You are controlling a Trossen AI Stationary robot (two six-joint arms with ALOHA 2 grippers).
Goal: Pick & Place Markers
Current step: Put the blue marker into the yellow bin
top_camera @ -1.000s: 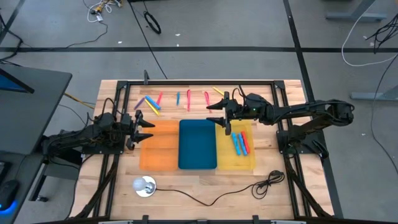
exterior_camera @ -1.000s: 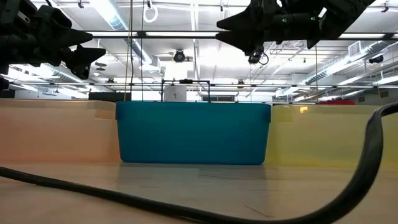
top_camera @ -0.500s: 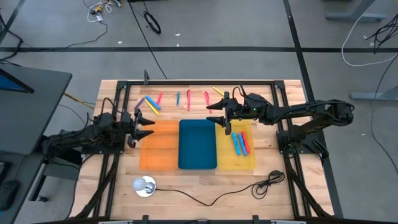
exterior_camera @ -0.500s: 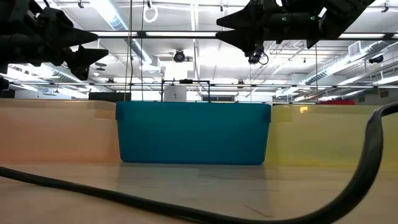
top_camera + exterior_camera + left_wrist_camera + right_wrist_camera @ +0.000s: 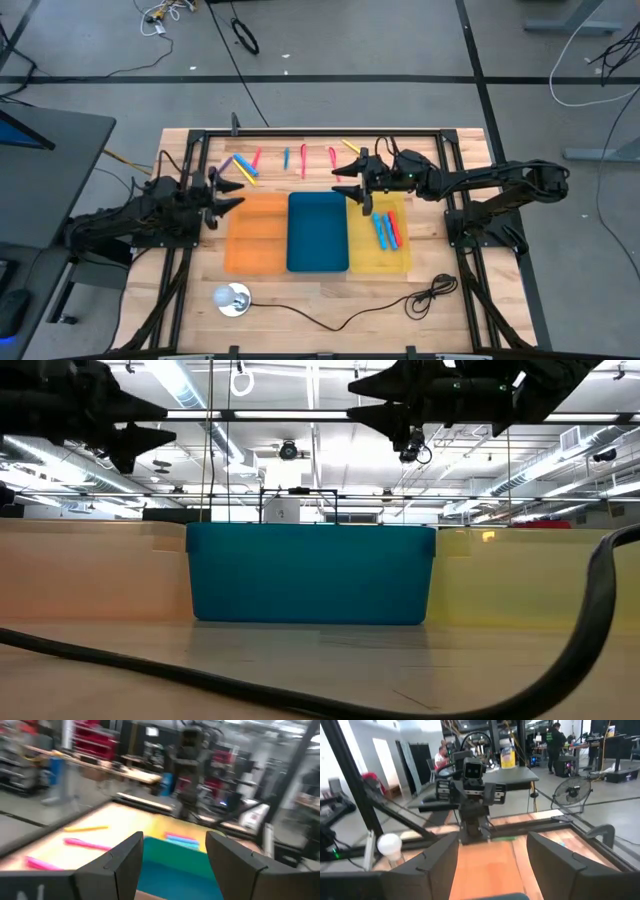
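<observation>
Three trays sit side by side, with the blue tray (image 5: 318, 232) in the middle. Beyond it loose markers (image 5: 303, 159) lie in a row, thin sticks in pink, red, blue, yellow and purple; more markers (image 5: 386, 230) rest in the yellow tray (image 5: 398, 258) beside it. The left gripper (image 5: 222, 193), left of the blue tray, stands open and empty, now nearer the far markers. The right gripper (image 5: 346, 181), at the blue tray's far right corner, open and empty, hasn't moved.

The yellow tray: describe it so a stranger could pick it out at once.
On the wooden table three flat trays lie side by side. The yellow tray is the one at the right arm's end, beside the blue tray. It alone has markers in it.
</observation>
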